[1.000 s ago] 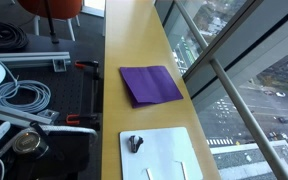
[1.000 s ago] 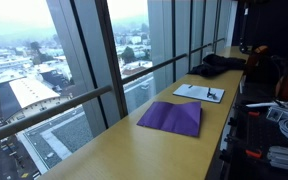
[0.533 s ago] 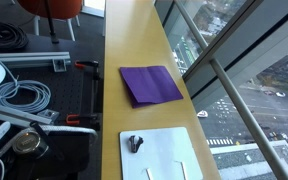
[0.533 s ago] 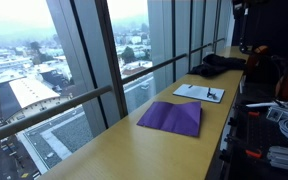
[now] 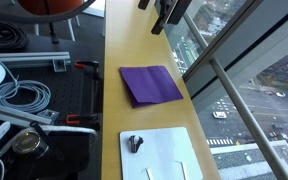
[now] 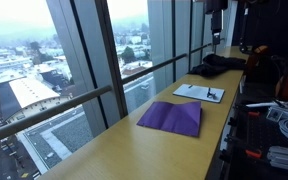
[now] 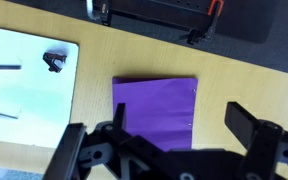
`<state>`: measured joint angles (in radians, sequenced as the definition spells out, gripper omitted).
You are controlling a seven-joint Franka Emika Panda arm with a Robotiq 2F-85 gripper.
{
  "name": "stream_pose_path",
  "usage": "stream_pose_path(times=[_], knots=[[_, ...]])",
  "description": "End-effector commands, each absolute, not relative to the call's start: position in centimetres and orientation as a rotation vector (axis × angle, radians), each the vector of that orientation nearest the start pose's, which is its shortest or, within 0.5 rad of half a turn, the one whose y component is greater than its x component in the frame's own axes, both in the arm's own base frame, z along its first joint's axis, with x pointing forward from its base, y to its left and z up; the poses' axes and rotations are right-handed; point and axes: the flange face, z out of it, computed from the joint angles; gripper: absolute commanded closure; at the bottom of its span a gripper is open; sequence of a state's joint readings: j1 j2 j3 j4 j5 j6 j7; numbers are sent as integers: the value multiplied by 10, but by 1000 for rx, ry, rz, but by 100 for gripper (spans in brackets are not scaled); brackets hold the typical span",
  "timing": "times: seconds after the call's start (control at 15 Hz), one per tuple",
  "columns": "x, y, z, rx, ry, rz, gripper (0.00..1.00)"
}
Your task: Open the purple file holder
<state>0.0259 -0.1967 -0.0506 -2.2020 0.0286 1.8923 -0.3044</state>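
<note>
**Purple folder lies shut on a wooden counter, with the claw spread wide above it**

Seen from the wrist camera, the purple folder (image 7: 156, 108) lies flat and closed on a long pale wooden counter (image 7: 254, 75). The robot's claw (image 7: 156, 130) hangs above it and touches nothing. Its two dark fingers (image 7: 246, 124) are spread far apart, one on each side of the folder's near edge, with nothing between them.

To the left of the folder in this view, clearly apart from it, lies a flat white board (image 7: 24, 100). A small black object (image 7: 55, 63) sits near the board's far corner.

In both exterior views the folder (image 5: 151, 84) (image 6: 172, 117) rests about midway along the counter, at a slight angle to its edges and free of anything on top. In an exterior view the board (image 5: 164, 155) lies nearer the camera than the folder, and the claw shows only as a dark shape at the top edge, high over the far end of the counter. Tall glass windows (image 5: 234, 60) run along the counter's right side in that view, with a city street far below. Coiled grey cables (image 5: 19, 97) lie on the dark surface to the left.
</note>
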Motion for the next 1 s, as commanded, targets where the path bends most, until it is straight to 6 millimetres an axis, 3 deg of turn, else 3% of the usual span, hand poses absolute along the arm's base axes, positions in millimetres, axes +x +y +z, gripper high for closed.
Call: stream_pose_path(times=[0.0,0.2,0.4,0.93], knots=[[498,-41,425,-2943,-495,181,0],[512,-68,390,-2893,-520,239,0],[530,-80,356,-2883,-524,303,0],[571,-71,273,-2890,-501,418,0]])
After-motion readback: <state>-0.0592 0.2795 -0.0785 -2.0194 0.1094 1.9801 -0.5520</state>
